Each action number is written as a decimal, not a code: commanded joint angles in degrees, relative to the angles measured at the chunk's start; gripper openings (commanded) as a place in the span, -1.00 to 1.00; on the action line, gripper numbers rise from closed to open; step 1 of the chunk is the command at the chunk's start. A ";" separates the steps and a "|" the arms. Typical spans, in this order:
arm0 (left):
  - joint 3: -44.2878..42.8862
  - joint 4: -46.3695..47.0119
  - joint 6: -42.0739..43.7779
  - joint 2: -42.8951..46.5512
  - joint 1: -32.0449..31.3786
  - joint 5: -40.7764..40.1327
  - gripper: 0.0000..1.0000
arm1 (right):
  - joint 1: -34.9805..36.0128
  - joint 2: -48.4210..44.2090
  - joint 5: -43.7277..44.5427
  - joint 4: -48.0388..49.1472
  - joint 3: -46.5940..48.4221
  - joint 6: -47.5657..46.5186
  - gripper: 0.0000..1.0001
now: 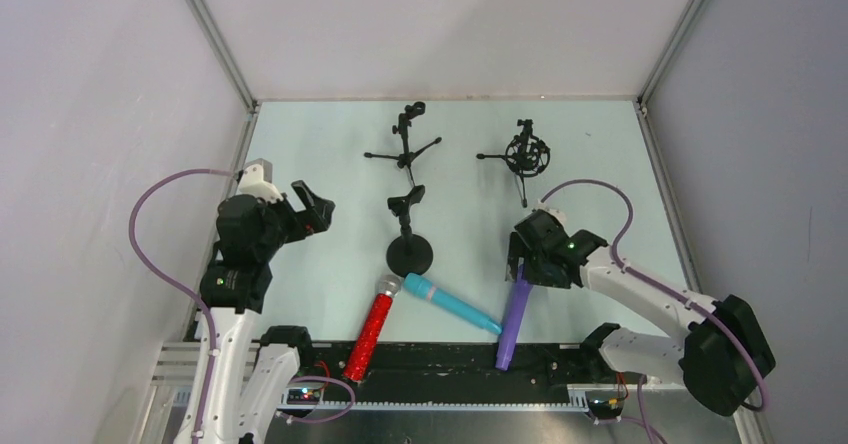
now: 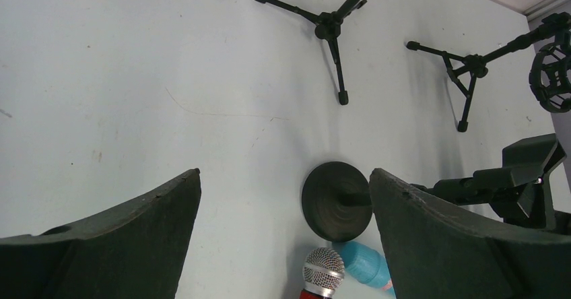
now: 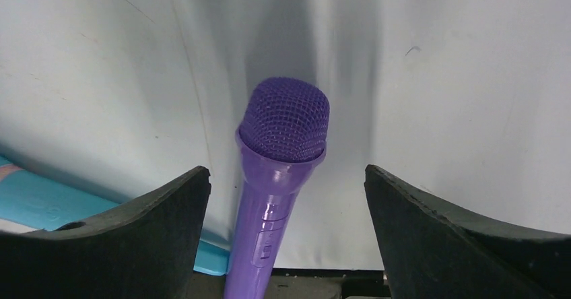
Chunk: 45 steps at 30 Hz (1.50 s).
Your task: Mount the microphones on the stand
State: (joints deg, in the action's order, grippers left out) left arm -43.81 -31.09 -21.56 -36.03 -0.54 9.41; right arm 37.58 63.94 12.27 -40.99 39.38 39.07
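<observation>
The right end effector [image 3: 285, 171], spread, straddled the purple microphone [image 3: 283, 130] on the surface [image 1: 320, 144]; the left end effector [image 2: 284, 178] was likewise spread.

You get bright, even light from overhead. Soft grey shadows and pale glare streak the table [image 3: 438, 77] behind the purple microphone [image 3: 283, 120], whose mesh stays sharp.

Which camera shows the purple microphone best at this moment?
Right wrist: the purple microphone fills the centre, mesh head and upper barrel sharp, between the open fingers of the right hand. Top external shows its length, but small, with the head hidden under that hand. Left wrist does not show it.
</observation>
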 commanded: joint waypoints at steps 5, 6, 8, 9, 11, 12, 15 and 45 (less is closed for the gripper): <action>-0.25 0.89 -0.67 0.99 0.36 1.50 0.97 | 0.18 6.60 -3.98 3.32 -1.88 2.35 0.71; -0.23 0.87 -0.67 1.02 0.36 1.50 0.97 | 0.42 7.10 -4.00 3.70 -1.92 2.34 0.69; -0.17 0.90 -0.71 1.13 0.36 1.52 0.97 | 0.69 8.09 -4.00 4.70 -1.93 2.13 0.64; -0.19 0.91 -0.68 1.14 0.36 1.55 0.97 | 0.79 8.43 -3.92 5.49 -1.93 1.84 0.59; -0.20 0.86 -0.68 1.18 0.36 1.53 0.97 | 0.71 8.74 -3.07 6.74 -1.93 1.24 0.54; -0.21 0.86 -0.67 1.16 0.36 1.52 0.97 | 0.72 8.74 -2.15 7.17 -1.93 0.80 0.52; -0.21 0.88 -0.69 1.16 0.36 1.38 0.97 | 0.98 9.06 -0.72 9.33 -1.82 -0.72 0.32; -0.27 0.86 -0.61 0.64 2.24 2.46 0.97 | 10.05 37.39 24.43 15.17 25.73 -30.69 -0.07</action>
State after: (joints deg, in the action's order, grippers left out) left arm -43.81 -31.07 -21.58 -35.51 0.95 10.76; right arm 44.82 97.38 27.73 -27.20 60.42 12.82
